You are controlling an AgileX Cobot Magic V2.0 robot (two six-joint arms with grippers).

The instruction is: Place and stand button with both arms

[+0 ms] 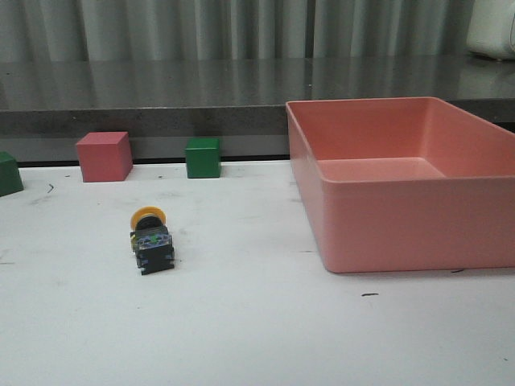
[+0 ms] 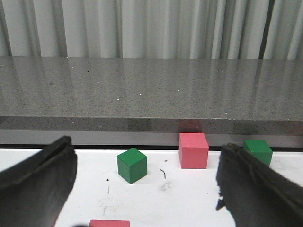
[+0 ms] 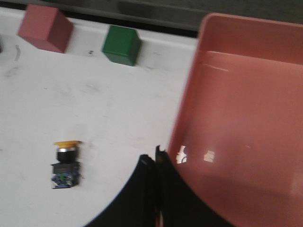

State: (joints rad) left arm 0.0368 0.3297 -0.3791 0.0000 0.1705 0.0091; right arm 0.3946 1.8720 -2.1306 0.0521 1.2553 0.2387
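The button lies on its side on the white table, left of centre. Its yellow-orange cap points toward the back and its black base with bluish contacts faces the front. It also shows in the right wrist view. Neither arm shows in the front view. My right gripper is shut and empty, above the table between the button and the pink bin. My left gripper is open wide and empty, its fingers either side of the view. The button is mostly hidden behind the right-hand finger in the left wrist view.
A large pink bin fills the right side of the table. A pink cube and a green cube stand at the back edge, with another green cube at far left. A grey counter runs behind.
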